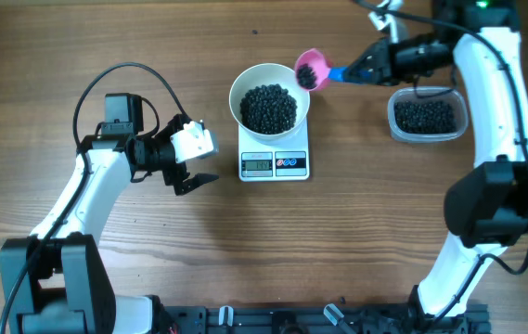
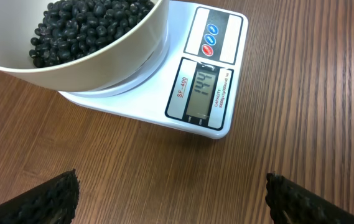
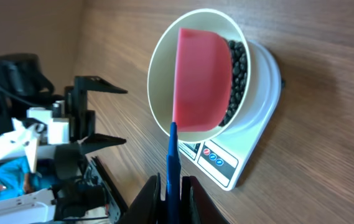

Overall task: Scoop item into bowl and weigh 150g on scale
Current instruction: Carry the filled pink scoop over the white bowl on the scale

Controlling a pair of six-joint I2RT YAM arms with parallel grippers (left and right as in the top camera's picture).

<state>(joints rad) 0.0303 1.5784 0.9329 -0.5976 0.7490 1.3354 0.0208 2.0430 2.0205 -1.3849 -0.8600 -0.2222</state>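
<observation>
Evidently topping up, right pincer clamps pink blue-handled scoop tilted over white round bowl on white square scale; left pincer gapes idle.

The overhead camera is fixed high above and looks straight down, taking in the whole table from a distance. The left wrist camera sits low and close, facing forward past the left gripper at the scale and bowl. The right wrist camera looks down past the right gripper along the pink scoop. All three views share that bowl and scale.
</observation>
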